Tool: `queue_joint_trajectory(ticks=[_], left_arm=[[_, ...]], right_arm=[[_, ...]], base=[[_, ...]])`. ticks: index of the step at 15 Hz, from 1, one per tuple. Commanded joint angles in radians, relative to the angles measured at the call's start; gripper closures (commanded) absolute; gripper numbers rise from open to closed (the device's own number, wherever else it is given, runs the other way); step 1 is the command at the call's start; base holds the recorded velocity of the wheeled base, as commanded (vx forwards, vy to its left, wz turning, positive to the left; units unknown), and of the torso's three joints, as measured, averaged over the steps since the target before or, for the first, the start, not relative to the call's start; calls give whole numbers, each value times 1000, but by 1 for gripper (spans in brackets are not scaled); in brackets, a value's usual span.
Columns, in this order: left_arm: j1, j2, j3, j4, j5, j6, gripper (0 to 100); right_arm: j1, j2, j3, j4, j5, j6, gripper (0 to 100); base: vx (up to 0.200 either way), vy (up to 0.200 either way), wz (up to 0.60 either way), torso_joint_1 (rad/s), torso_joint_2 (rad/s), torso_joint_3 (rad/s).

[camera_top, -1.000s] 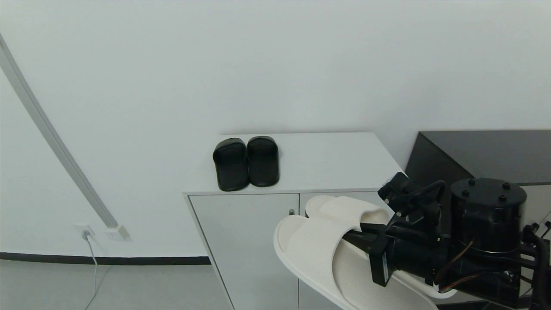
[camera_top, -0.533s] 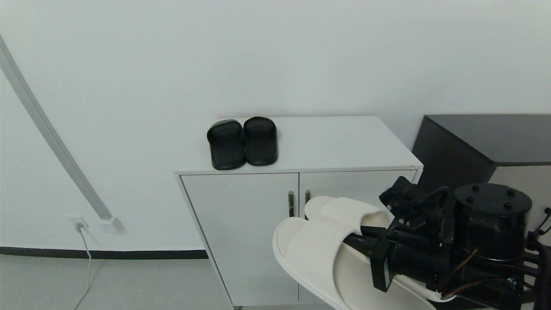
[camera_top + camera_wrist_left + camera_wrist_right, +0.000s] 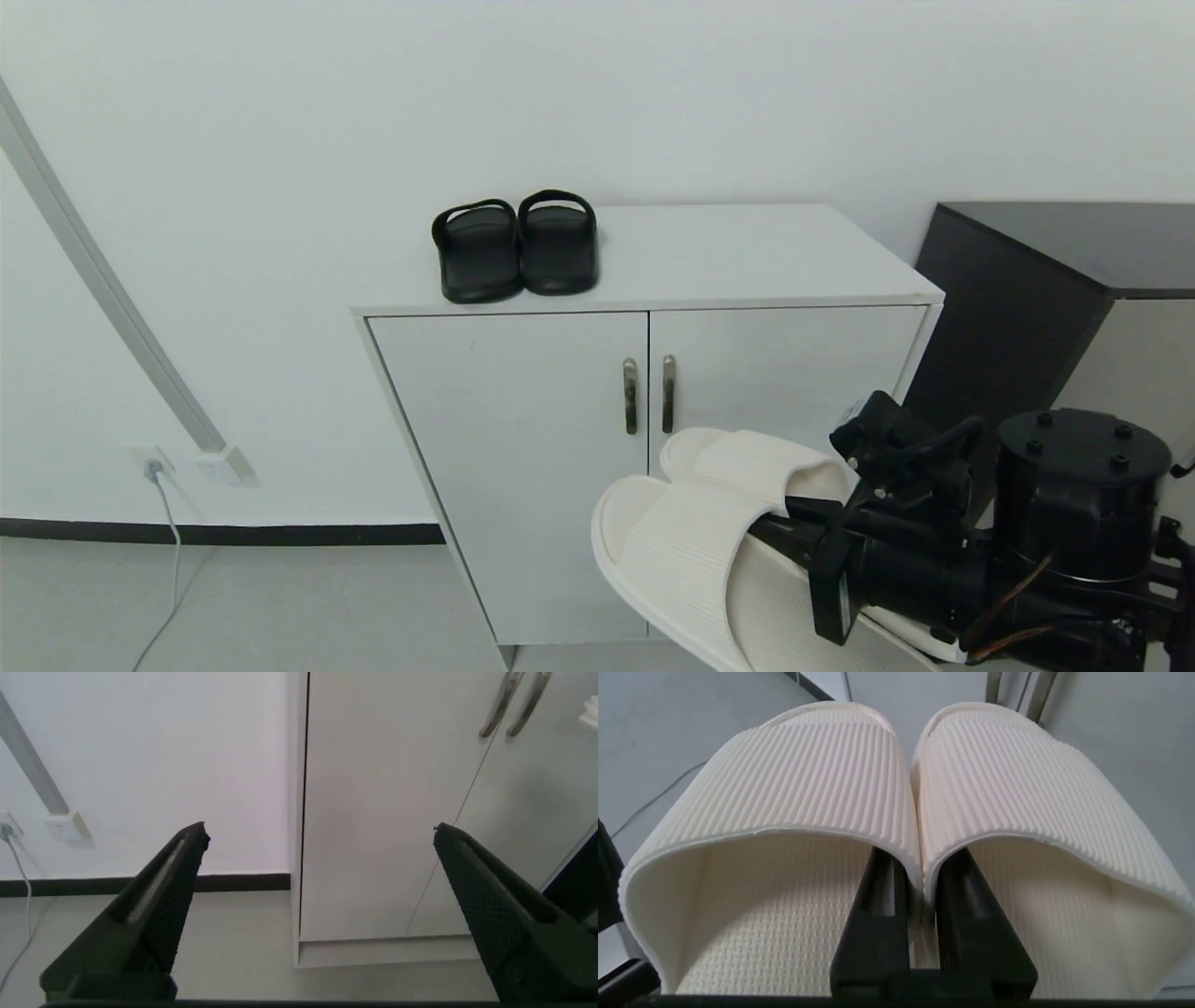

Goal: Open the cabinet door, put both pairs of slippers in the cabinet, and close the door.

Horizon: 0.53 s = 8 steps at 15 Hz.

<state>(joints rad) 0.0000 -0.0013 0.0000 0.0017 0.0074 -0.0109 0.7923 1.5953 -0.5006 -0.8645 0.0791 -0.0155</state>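
Note:
A white two-door cabinet (image 3: 523,448) stands against the wall with both doors closed, its metal handles (image 3: 649,394) side by side at the middle. A pair of black slippers (image 3: 513,247) rests on its top, near the left end. My right gripper (image 3: 780,523) is low in front of the right door, shut on a pair of white slippers (image 3: 691,551). Its fingers (image 3: 878,915) reach inside and pinch the two inner walls of the white slippers (image 3: 915,812) together. My left gripper (image 3: 318,835) hangs open and empty, low before the left door (image 3: 392,812).
A black box-like cabinet (image 3: 1018,299) stands right beside the white one. A grey conduit (image 3: 93,271) runs down the wall at the left to sockets (image 3: 219,464) with a cable (image 3: 168,551). Grey floor (image 3: 233,607) lies open left of the cabinet.
The head camera has shifted, so the cabinet sits higher in the picture and its handles show in full. The right gripper still holds the white slippers the same way.

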Motion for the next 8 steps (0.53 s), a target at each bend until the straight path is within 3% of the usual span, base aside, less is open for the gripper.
queue_joint_trajectory(ticks=[1, 8], left_arm=[[0, 1, 0, 0, 0, 0, 0], [0, 1, 0, 0, -3, 0, 0]], right_arm=[[5, 2, 13, -8, -1, 0, 100], [5, 0, 36, -21, 5, 2, 100]], base=[[0, 0, 0, -173, 491, 315], [0, 0, 0, -136, 473, 333]])
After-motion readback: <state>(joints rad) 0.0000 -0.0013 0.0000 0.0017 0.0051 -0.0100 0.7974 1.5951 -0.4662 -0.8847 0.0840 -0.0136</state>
